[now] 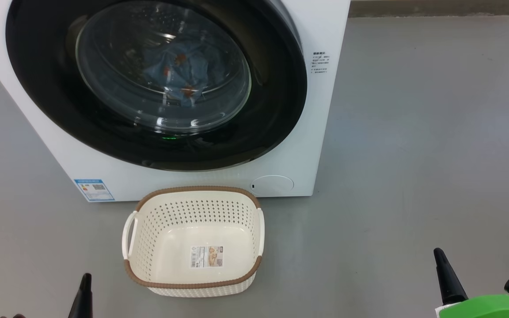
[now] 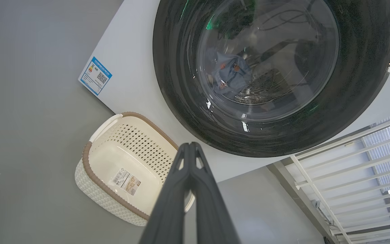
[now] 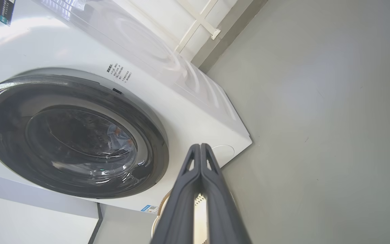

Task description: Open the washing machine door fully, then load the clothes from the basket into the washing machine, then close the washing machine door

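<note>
Two dark pairs of fingers sit low at the near edge of the head view, both pointing away toward the washing machine [image 1: 320, 132]. The left fingers [image 1: 85, 295] rise at the near left, and the right fingers [image 1: 448, 276] at the near right, above a bright green part of the arm [image 1: 486, 309]. Each pair is pressed together at the tips, as both wrist views show, and grips nothing. Both hang above the grey floor [image 1: 413, 145], well apart from the basket and from the machine.

The basket [image 1: 192, 285] stands on the floor between the two pairs, just in front of the machine's lower edge. A label sticker [image 1: 207, 256] lies on its cream bottom, and its white handles face left and right.

The washing machine door [image 1: 263, 119] lies closed against the white front. Through its bulging glass the clothes [image 1: 179, 70] show inside the drum as a crumpled light blue garment with orange prints.

A blue label [image 1: 94, 190] is at the machine's lower left corner and a round service flap [image 1: 272, 184] at its lower right, just beyond the basket's far right corner. Small printed text [image 1: 320, 62] sits to the right of the door. In the left wrist view a white railing [image 2: 350, 159] stands beside the machine.

Between either pair of fingers and the door lies open floor; the basket stands off to the inner side of each.
</note>
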Robot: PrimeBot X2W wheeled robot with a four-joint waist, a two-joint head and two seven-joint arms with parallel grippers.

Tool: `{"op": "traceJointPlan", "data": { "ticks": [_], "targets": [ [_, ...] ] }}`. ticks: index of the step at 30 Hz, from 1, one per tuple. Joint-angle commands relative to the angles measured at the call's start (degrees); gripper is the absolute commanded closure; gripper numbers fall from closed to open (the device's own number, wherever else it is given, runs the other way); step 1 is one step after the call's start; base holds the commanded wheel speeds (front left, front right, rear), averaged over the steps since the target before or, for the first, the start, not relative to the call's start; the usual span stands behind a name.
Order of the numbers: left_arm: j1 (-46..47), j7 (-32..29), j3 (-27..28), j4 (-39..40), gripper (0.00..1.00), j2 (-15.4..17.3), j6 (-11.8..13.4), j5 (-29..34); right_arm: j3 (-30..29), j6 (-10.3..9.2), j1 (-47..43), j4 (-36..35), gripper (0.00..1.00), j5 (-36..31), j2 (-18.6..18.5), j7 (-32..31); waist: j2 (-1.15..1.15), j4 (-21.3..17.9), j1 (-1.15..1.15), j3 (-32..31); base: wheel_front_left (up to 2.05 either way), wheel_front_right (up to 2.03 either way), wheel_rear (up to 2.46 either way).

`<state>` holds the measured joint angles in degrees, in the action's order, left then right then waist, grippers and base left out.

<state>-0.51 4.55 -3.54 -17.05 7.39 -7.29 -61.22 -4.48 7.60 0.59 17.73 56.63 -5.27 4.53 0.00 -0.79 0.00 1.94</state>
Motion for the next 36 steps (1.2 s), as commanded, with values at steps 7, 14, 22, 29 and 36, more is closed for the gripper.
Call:
{"op": "traceJointPlan", "data": {
  "ticks": [7,14,22,29,36],
  "targets": [
    [3.5,-1.3,2.4,1.6,1.0,0.3,-0.1,-4.6,0.0,-0.06,2.9,-1.8,1.0,5.1,0.0,-1.4,0.0,0.1,0.0,-0.2,0.0,0.0,0.0],
    [3.9,-2.3,3.2,1.7,1.0,-0.1,-0.1,-7.5,-0.2,-0.06,3.2,-2.0,1.0,8.4,0.3,-2.5,0.0,0.2,0.0,-0.4,0.0,0.0,0.0],
    [4.4,-3.6,4.1,1.8,1.0,-0.7,-0.1,-11.4,-0.4,-0.07,3.6,-2.2,1.0,12.8,0.6,-3.8,0.0,0.3,0.0,-0.6,0.0,0.0,0.0],
    [4.8,-4.7,5.0,2.0,1.0,-1.2,-0.1,-14.8,-0.7,-0.08,4.0,-2.4,1.0,16.6,0.8,-5.0,0.0,0.4,0.0,-0.9,0.0,0.0,0.0],
    [5.3,-5.9,5.8,2.2,1.0,-1.8,-0.2,-18.2,-0.9,-0.08,4.4,-2.6,1.0,20.5,1.1,-6.2,0.0,0.4,0.0,-1.1,0.0,0.0,0.0]
  ]
}}
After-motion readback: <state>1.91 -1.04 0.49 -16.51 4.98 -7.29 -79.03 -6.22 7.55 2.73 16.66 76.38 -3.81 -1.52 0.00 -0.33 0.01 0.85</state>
